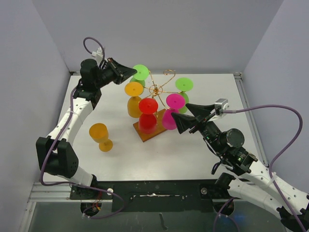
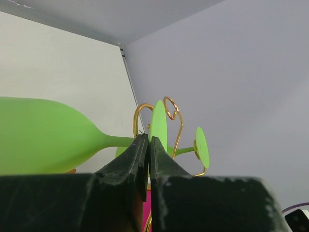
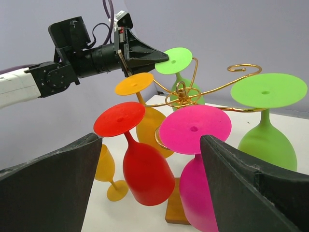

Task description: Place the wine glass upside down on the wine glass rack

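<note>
The wine glass rack (image 1: pixel 155 90) is a gold wire stand on a brown wooden base (image 1: pixel 145 134). Orange (image 1: pixel 133 89), red (image 1: pixel 148 105), magenta (image 1: pixel 175 101) and green (image 1: pixel 184 84) glasses hang on it upside down. My left gripper (image 1: pixel 129 70) is shut on the foot rim of another green wine glass (image 1: pixel 140 72) at the rack's far left arm; in the left wrist view its bowl (image 2: pixel 38 135) lies left and its foot (image 2: pixel 158 123) sits edge-on at the closed jaws. My right gripper (image 1: pixel 182 117) is open and empty, just right of the magenta glass (image 3: pixel 193 129).
An orange glass (image 1: pixel 100 136) stands upright on the white table left of the rack, also in the right wrist view (image 3: pixel 108 174). Grey walls enclose the table on three sides. An empty curled wire arm (image 1: pixel 169 72) sticks out at the rack's far side.
</note>
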Tool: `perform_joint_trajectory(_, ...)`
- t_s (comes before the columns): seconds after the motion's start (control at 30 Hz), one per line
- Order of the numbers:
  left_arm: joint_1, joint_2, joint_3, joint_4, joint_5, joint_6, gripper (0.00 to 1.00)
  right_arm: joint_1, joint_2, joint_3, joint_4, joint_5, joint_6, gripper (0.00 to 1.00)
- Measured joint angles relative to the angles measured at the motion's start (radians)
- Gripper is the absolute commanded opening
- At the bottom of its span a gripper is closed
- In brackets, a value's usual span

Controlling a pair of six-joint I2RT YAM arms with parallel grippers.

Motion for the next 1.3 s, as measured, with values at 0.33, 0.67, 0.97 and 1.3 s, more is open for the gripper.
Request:
perform_joint_trajectory(0.33, 0.000, -0.019, -0.005, -0.053, -0.034, 0.053, 0.14, 0.000, 0.000, -0.001, 0.013, 0.000, 0.000, 0.85)
perform_joint_trajectory(0.67, 0.011, -0.031, -0.005, -0.137, -0.085, 0.153, 0.31, 0.000, 0.000, -0.007, 0.016, 0.000, 0.000, 0.86)
perform_joint_trajectory(0.97, 0.166, -0.164, -0.077, -0.201, -0.119, 0.282, 0.44, 0.000, -0.005, -0.013, 0.015, 0.017, 0.000, 0.86)
perform_joint_trajectory(1.3, 0.214, -0.406, -0.319, -0.522, -0.346, 0.589, 0.49, -0.004, 0.007, -0.017, 0.015, 0.077, 0.000, 0.86)
